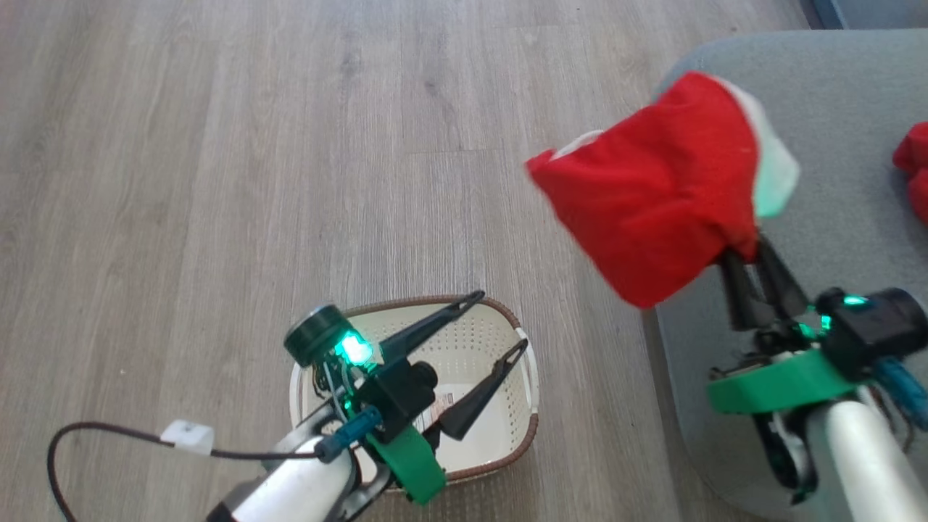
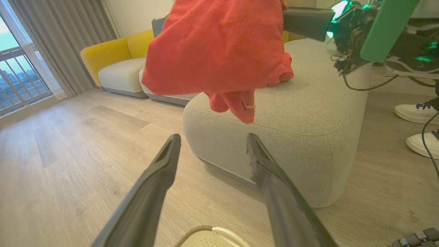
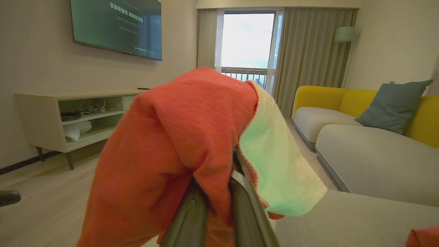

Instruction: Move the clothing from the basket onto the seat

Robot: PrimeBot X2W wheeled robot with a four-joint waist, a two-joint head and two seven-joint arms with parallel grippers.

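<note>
My right gripper (image 1: 750,257) is shut on the red garment with the white panel (image 1: 663,185), holding it in the air over the left edge of the grey seat (image 1: 834,123). The same garment (image 3: 185,144) drapes over the fingers in the right wrist view. A plain red garment (image 1: 915,170) lies on the seat at the right edge. My left gripper (image 1: 504,319) hangs open above the cream basket (image 1: 500,322) on the floor; the basket's bottom shows its paper label and no clothing. From the left wrist, the held garment (image 2: 219,51) dangles before the seat (image 2: 301,113).
Wood-look floor (image 1: 254,145) spreads left of the seat. A yellow sofa (image 3: 370,137) with a teal pillow stands beyond it. A low TV cabinet (image 3: 68,116) lines the wall. A person's white shoes (image 2: 416,115) stand beside the seat.
</note>
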